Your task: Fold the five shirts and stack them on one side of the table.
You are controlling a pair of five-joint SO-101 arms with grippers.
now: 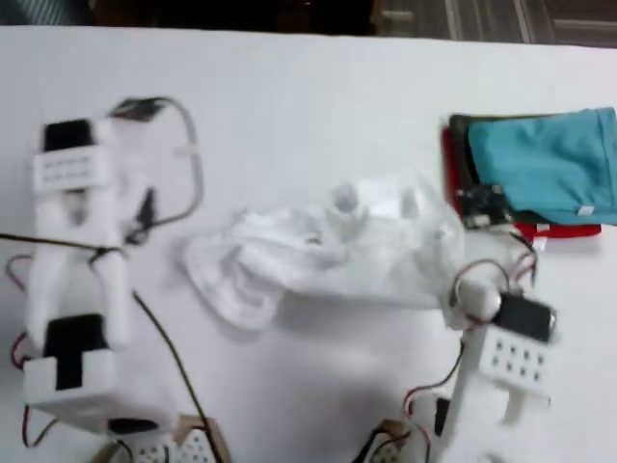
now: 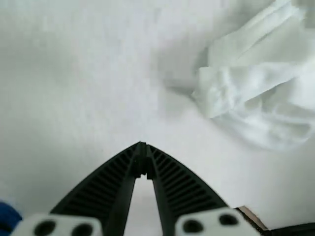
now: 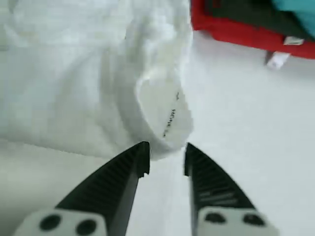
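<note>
Recommended: close the right gripper (image 3: 166,157) on the collar (image 3: 157,113) alone, then draw the white shirt (image 3: 74,83) flat before folding. This gripper is part open and empty, with the collar edge at its tips. The left gripper (image 2: 142,169) is clenched, empty, over bare table (image 2: 74,73). The shirt lies crumpled mid-table; the folded stack (image 1: 540,164) sits at the right edge.

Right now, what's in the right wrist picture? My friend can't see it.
The right gripper, open, sits at the collar of a crumpled white shirt on a white table. Beyond lies a stack of folded shirts.
</note>
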